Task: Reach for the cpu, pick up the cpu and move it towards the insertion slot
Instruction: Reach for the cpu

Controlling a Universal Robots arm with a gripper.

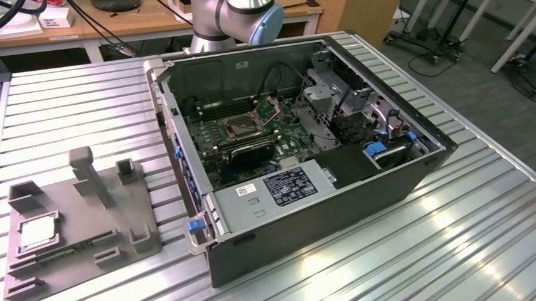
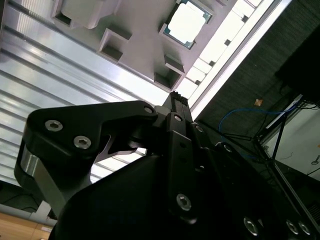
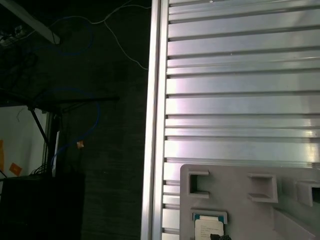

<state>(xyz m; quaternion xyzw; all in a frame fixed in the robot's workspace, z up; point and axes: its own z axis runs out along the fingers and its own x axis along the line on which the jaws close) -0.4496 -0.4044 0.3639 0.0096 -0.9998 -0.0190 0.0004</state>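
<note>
Since the cpu (image 2: 187, 22) is lying flat in its recess on the grey holder (image 2: 135, 25) with nothing touching it, I'd call this step one, the reach. No pickup yet.

In the second wrist view my claw (image 2: 175, 97) hangs over the ribbed worktop (image 2: 60, 65) near the holder's edge. It's well apart from the chip, with a couple of empty recesses between us. Honestly I can't tell if the claw is released or clenched, because its own black body blocks that part. It's not carrying the chip, that much is plain.

In the exterior view the holder sits at the exterior view's lower left, with the chip near one corner of it. A narrow green strip (image 1: 71, 248) lies just beside the chip, so that's the thing not to mix it up with. The open PC case (image 1: 335, 207) lies to the exterior view's right of the holder. The insertion slot (image 1: 237, 128) is down on the board inside, well apart from the chip, with the case wall between them.

My take on what the approach needs:
- Get squarely over the chip and come straight down.
- It's thin and flat, and the recess walls sit close around it, so there's very little edge to catch.
- Coming in tilted could wedge it in the recess or skate it out.
</note>
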